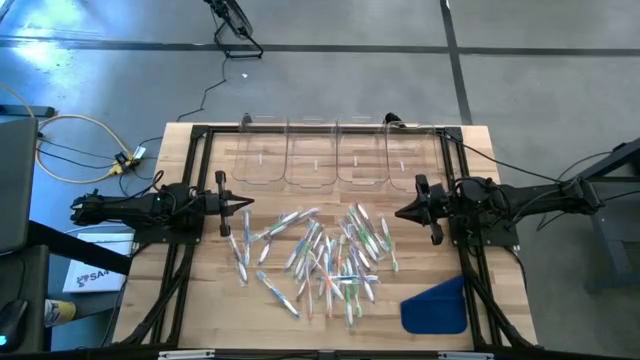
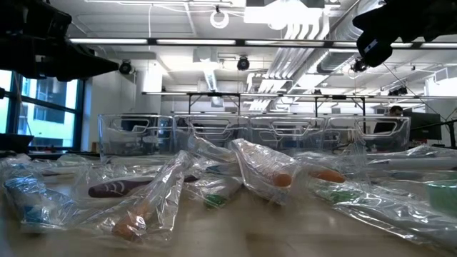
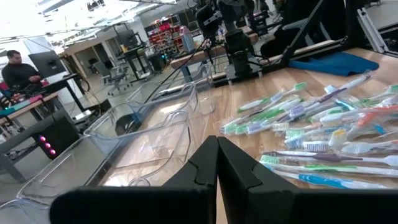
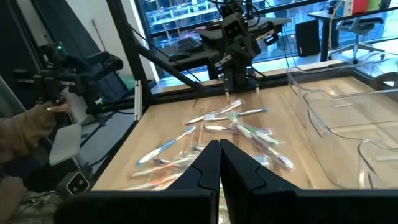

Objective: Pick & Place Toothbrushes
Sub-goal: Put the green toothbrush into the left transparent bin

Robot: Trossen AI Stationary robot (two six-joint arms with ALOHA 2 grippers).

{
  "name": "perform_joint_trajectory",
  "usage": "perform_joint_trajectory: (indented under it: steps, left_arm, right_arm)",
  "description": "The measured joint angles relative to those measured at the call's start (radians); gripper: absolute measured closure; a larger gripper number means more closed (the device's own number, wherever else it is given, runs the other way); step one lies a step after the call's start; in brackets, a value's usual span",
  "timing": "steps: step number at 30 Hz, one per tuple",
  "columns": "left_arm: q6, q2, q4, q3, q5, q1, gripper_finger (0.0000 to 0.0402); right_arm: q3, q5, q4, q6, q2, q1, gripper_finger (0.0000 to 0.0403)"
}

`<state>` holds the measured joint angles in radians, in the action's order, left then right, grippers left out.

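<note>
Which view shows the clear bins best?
The high view: all four bins sit in a row at the table's far edge. The low view shows them side-on behind wrapped toothbrushes. Each wrist view catches only part of the row.

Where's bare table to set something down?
Free: the strip between the bins and the toothbrushes, and the left side of the table beside the pile. Crowded: the centre, and the cloth corner.
</note>
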<state>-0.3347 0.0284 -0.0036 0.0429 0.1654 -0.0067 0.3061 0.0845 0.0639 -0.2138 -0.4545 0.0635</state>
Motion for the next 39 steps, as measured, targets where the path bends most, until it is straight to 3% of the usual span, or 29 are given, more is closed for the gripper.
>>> perform_joint_trajectory:
  steps: [17, 26, 34, 39]
  left_arm:
    - [0.027, 0.0, -0.002, 0.002, -0.001, 0.0, 0.04]
    - [0.027, 0.0, -0.003, 0.002, -0.001, 0.0, 0.04]
    - [0.026, 0.0, 0.0, 0.002, -0.001, 0.0, 0.04]
    - [0.026, 0.0, 0.0, 0.002, -0.001, 0.0, 0.04]
  right_arm:
    - [0.0, 0.025, -0.003, 0.008, -0.019, 0.0, 0.0401]
    - [0.0, 0.131, 0.091, 0.0, -0.101, 0.0, 0.0401]
    - [0.0, 0.045, 0.09, -0.045, -0.147, 0.0, 0.0401]
    - [0.0, 0.1, 0.118, -0.038, -0.186, 0.002, 0.0401]
